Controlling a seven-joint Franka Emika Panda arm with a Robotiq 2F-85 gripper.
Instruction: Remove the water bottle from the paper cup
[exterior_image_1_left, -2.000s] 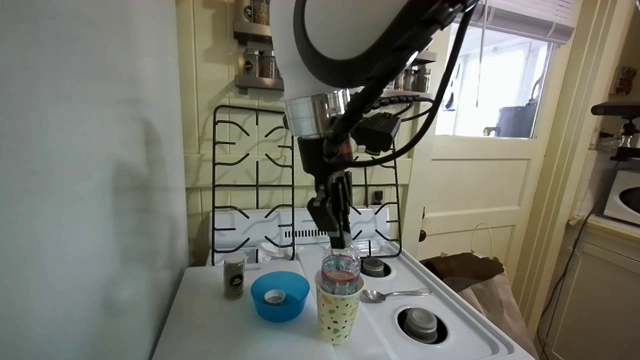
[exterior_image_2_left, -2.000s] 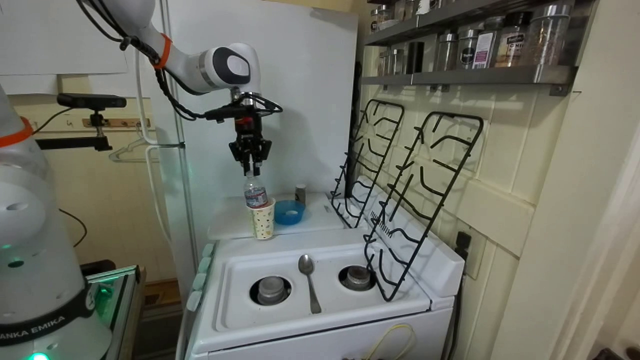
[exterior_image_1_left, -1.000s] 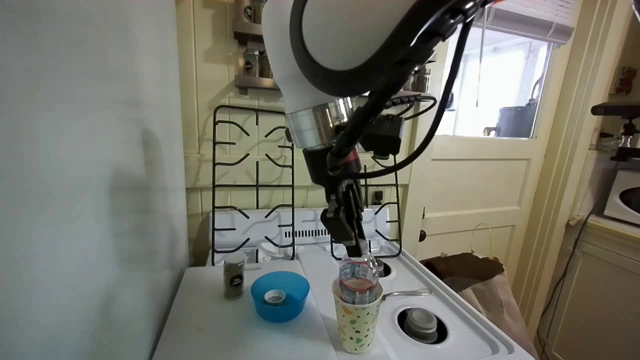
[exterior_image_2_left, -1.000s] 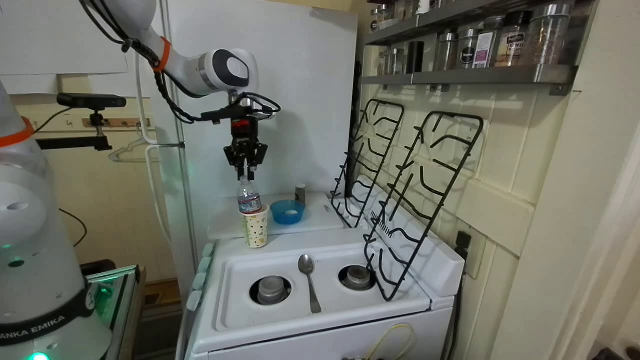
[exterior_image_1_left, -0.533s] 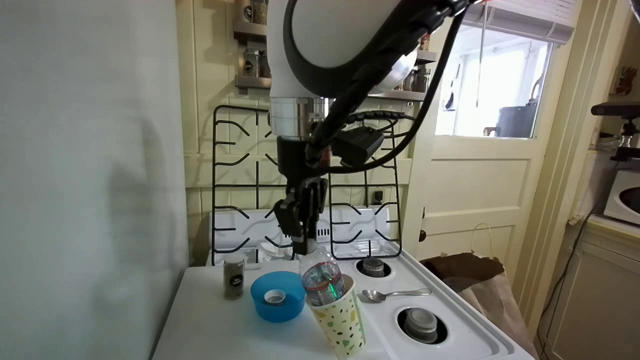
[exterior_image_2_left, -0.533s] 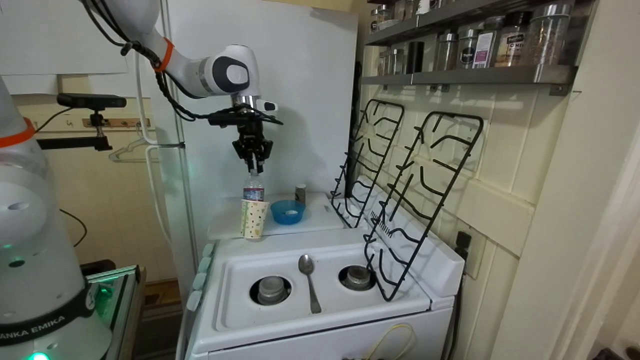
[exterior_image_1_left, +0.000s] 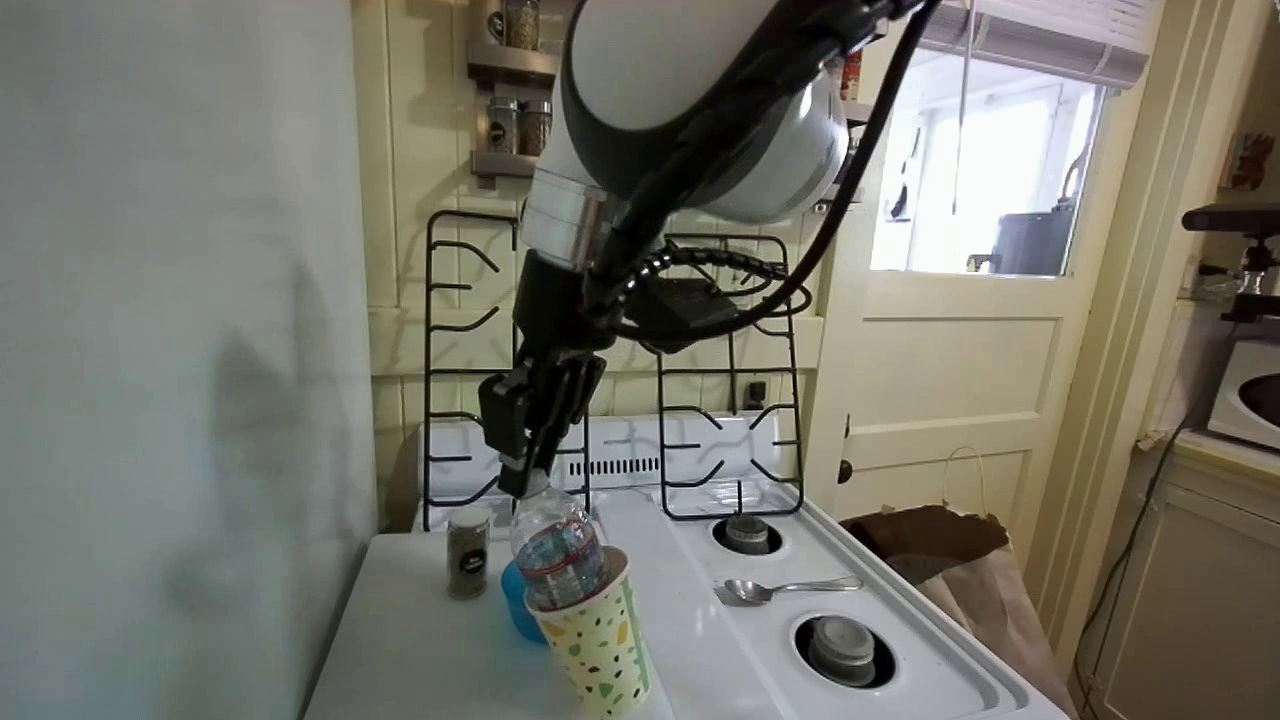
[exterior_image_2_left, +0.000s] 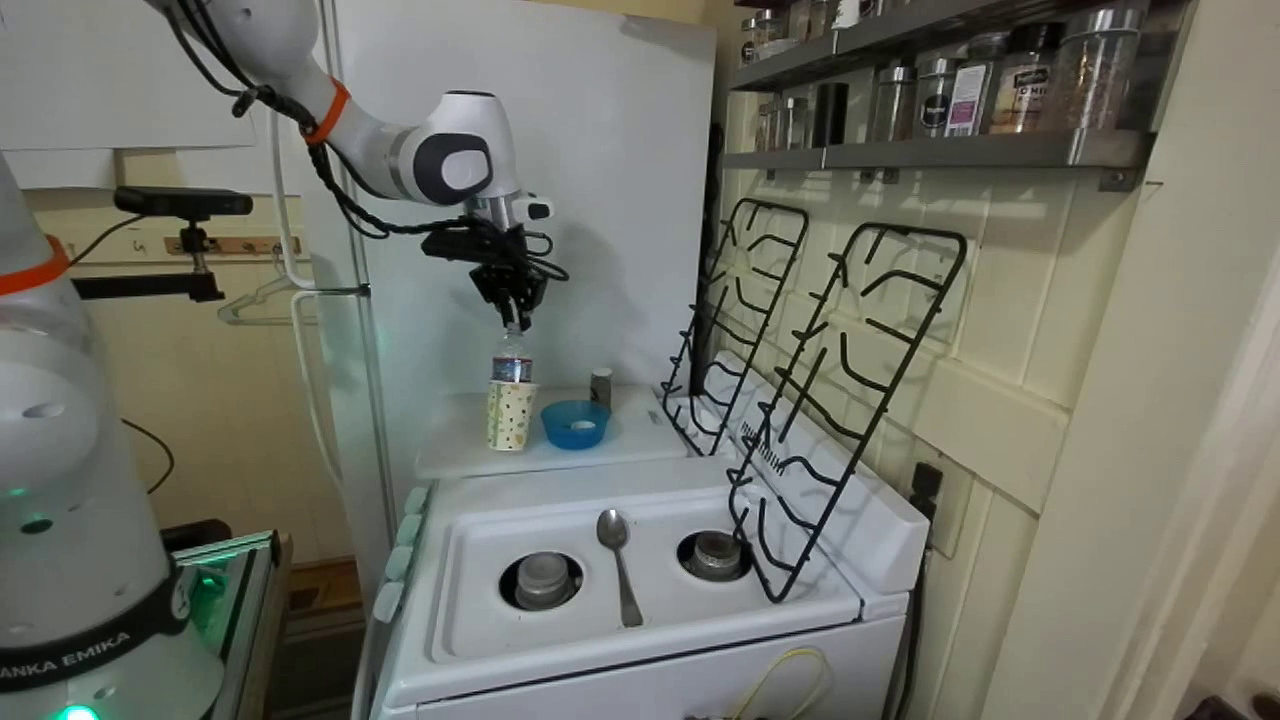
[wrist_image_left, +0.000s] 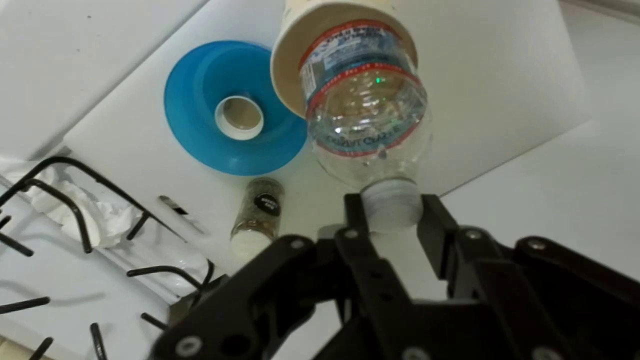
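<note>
The clear water bottle (exterior_image_1_left: 556, 560) stands with its lower part inside the speckled cream paper cup (exterior_image_1_left: 600, 645). My gripper (exterior_image_1_left: 525, 482) is shut on the bottle's white cap from above, with one finger on each side, as the wrist view (wrist_image_left: 392, 215) shows. Bottle and cup are tilted together in an exterior view, with the cap leaning toward the refrigerator side. The bottle (exterior_image_2_left: 513, 368) and cup (exterior_image_2_left: 511, 418) look nearly upright in an exterior view. The bottle's base is hidden in the cup. I cannot tell whether the cup's bottom touches the stove top.
The blue bowl (exterior_image_2_left: 575, 438) with a small white ring in it sits close beside the cup. A spice jar (exterior_image_1_left: 467, 562) stands behind the bowl. A spoon (exterior_image_2_left: 622, 572) lies between burners. Black grates (exterior_image_2_left: 850, 430) lean against the wall. The refrigerator side (exterior_image_1_left: 200, 400) is near.
The gripper, bottle and cup swung toward the burners, then back toward the refrigerator side. The cup moved along with the bottle, from upright to tilted, and now partly covers the bowl in an exterior view.
</note>
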